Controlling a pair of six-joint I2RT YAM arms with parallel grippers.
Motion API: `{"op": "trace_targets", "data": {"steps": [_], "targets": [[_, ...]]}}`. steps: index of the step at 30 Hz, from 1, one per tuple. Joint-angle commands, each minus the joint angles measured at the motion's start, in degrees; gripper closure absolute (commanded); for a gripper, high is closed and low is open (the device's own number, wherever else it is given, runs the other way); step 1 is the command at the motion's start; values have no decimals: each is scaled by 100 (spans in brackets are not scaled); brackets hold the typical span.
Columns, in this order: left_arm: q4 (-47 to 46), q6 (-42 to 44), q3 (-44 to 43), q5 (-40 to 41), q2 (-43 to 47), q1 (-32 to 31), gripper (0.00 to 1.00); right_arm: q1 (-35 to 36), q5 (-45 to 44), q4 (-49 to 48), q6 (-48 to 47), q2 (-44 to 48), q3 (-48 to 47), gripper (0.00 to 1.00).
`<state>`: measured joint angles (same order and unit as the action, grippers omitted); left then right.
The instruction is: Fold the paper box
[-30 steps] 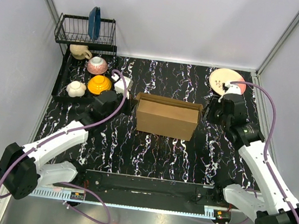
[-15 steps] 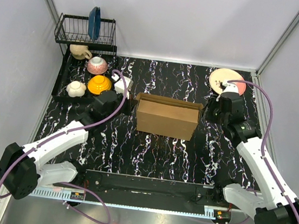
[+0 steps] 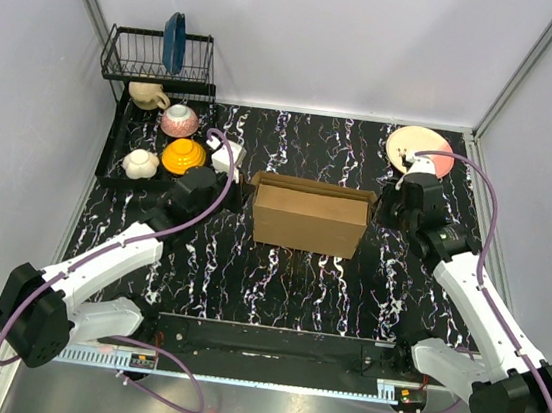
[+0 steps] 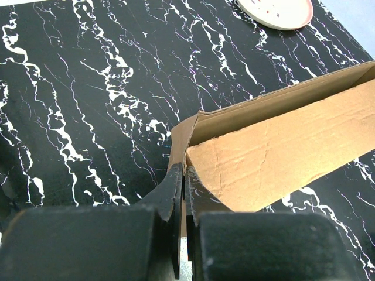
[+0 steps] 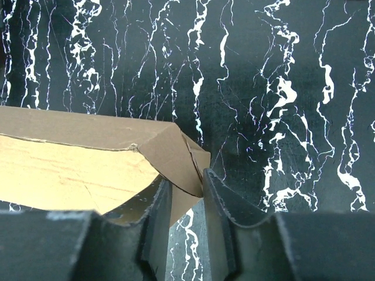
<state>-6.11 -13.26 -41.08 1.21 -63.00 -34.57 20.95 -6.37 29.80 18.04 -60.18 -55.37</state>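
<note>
The paper box (image 3: 307,221) is plain brown cardboard, standing open-topped in the middle of the black marbled table. My left gripper (image 3: 245,189) is at its left end. In the left wrist view its jaws (image 4: 184,175) are pressed together on the thin end flap of the box (image 4: 281,158). My right gripper (image 3: 381,203) is at the box's right end. In the right wrist view its fingers (image 5: 186,187) sit either side of a creased corner flap of the box (image 5: 76,170), touching it, with a gap between them below.
A black dish rack (image 3: 158,56) with a blue plate (image 3: 173,41) stands at the back left. Before it are a tan mug (image 3: 148,96), a pink bowl (image 3: 180,119), an orange bowl (image 3: 183,155) and a white cup (image 3: 140,163). A pink plate (image 3: 419,149) lies back right.
My right gripper has narrowed onto the box's right corner flap and the right arm has shifted slightly to the left. The left arm and the box have stayed put.
</note>
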Motion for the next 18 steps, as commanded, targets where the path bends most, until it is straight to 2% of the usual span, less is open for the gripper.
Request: {"op": "trace_targets", "data": {"steps": [1,11,18], "targets": [[31,69,-190,-244,25,-24,100,41,31,-308,-99,77,18,70],[101,113,-216,-192,25,-24,100,41,154,-62,199,15,-324,98],[198,227,-251,-139,7,-32,100,41,373,271,489,-151,-685,100]]}}
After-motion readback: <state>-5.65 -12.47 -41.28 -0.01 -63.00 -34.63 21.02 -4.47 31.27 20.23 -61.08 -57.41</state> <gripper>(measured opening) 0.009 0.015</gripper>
